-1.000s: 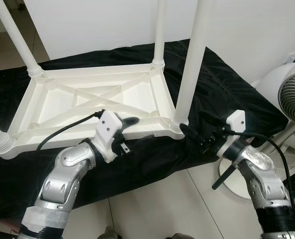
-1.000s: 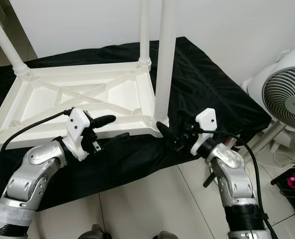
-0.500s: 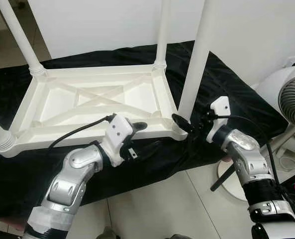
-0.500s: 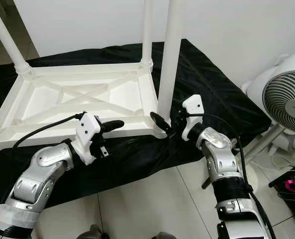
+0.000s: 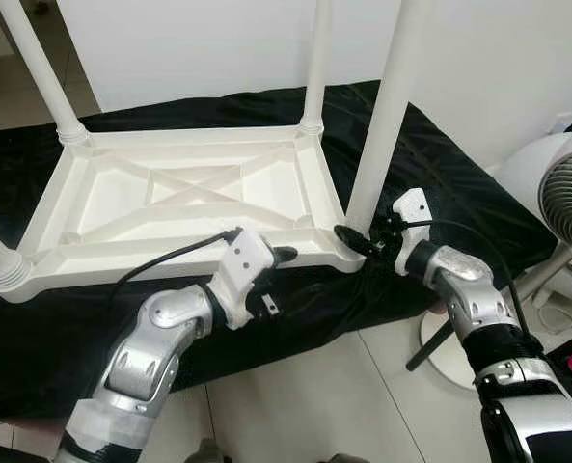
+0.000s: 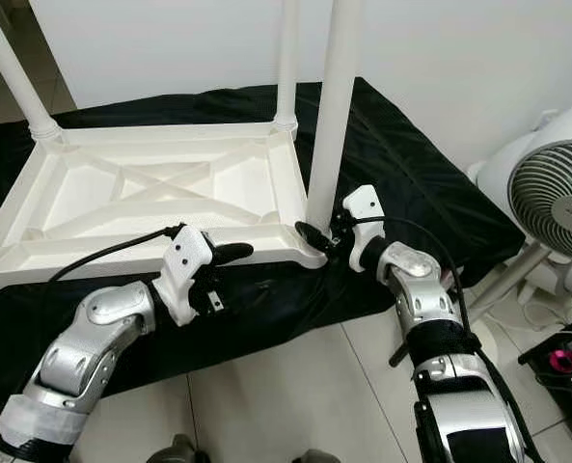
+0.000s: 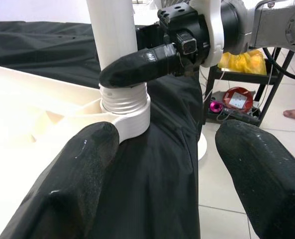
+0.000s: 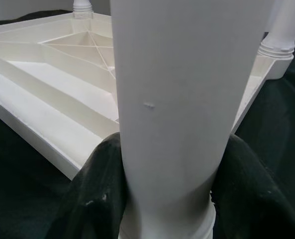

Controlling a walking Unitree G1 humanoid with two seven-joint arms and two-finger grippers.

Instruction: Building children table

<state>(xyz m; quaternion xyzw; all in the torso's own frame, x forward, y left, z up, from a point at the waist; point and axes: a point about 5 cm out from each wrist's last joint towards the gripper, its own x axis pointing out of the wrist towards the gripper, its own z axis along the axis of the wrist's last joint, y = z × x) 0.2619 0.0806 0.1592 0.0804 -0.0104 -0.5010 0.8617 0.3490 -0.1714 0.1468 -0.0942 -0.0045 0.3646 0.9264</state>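
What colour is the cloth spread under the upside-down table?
Black, slightly shiny. The black cloth under the white plastic upside-down table shows best in the left eye view.
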